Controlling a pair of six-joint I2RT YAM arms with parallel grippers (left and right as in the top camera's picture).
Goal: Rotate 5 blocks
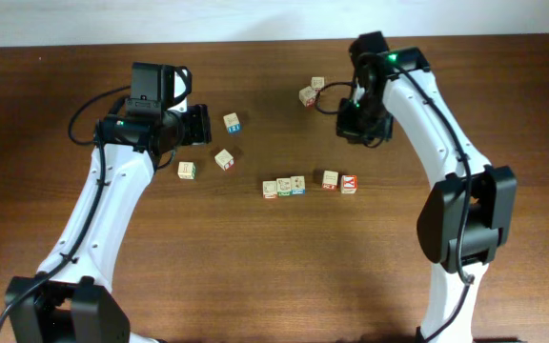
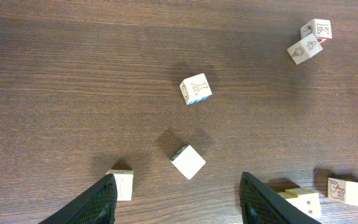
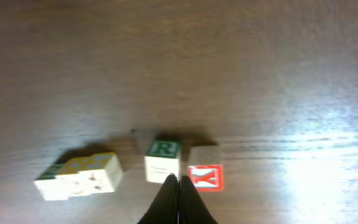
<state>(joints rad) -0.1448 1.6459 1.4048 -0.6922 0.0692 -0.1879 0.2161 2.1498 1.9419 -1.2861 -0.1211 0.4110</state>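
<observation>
My right pincer [image 3: 179, 190] is clenched on nothing. Its tips point at the gap between the green R block [image 3: 163, 159] and the red X block [image 3: 204, 177], and a row of 3 blocks [image 1: 284, 187] lies off to one side. My left pincer [image 2: 178, 185] stands released. 1 blank-topped block [image 2: 188, 162] sits just ahead between its fingers, with another block [image 2: 122, 185] right beside 1 finger.

A robotics lab is suggested, though little beyond the table [image 1: 255, 286] is shown: a white left arm [image 1: 103, 205] and right arm [image 1: 437, 114] are set at its dark wood-grain top, alphabet blocks [image 1: 284, 187] are scattered on it, and a pale strip [image 1: 160, 19] is seen behind.
</observation>
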